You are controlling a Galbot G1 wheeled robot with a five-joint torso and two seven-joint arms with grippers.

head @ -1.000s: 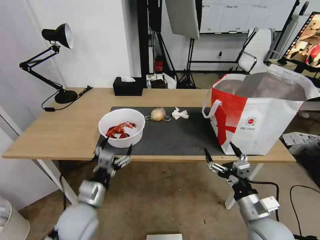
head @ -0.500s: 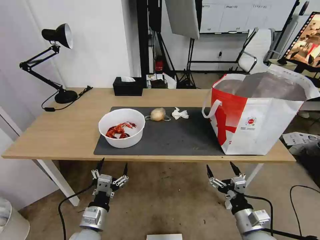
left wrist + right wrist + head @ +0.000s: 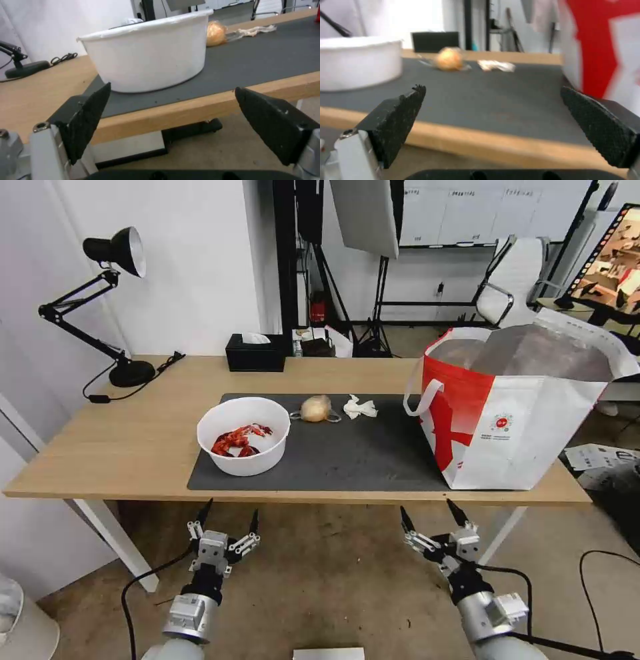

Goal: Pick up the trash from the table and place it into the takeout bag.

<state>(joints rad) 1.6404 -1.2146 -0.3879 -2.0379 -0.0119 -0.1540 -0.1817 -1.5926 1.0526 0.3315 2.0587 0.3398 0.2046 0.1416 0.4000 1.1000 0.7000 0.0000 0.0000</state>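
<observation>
The table (image 3: 133, 447) carries a dark mat (image 3: 347, 453), and on the mat's left part stands the bowl (image 3: 244, 436), upright, with red shells (image 3: 239, 439) lying inside; from the left wrist view only its white wall (image 3: 146, 53) can be seen, the contents hidden behind the rim. Just right of the bowl, toward the far edge of the mat, lies the small bag (image 3: 316, 409) with its beige lump, and just right of that the tissue (image 3: 360, 408); the two are close but whether they touch is hard to tell. In the right wrist view both are blurred, the lump (image 3: 448, 59) a soft orange blob and the tissue (image 3: 496, 65) a pale smear. The takeout bag (image 3: 513, 427) stands upright on the right end of the table, its near left corner on the mat, mouth open; what lies in it is too dim to make out, and its right side runs past the table's far right corner. Both arms hang below the near table edge, over the floor. The left gripper (image 3: 223, 527) sits near and below the bowl, jaws spread wide and empty. The right gripper (image 3: 433, 527) sits below the mat's right part, near the takeout bag, jaws likewise spread and empty. A black tissue box (image 3: 256, 353) and a desk lamp (image 3: 110, 300) stand at the far left.
</observation>
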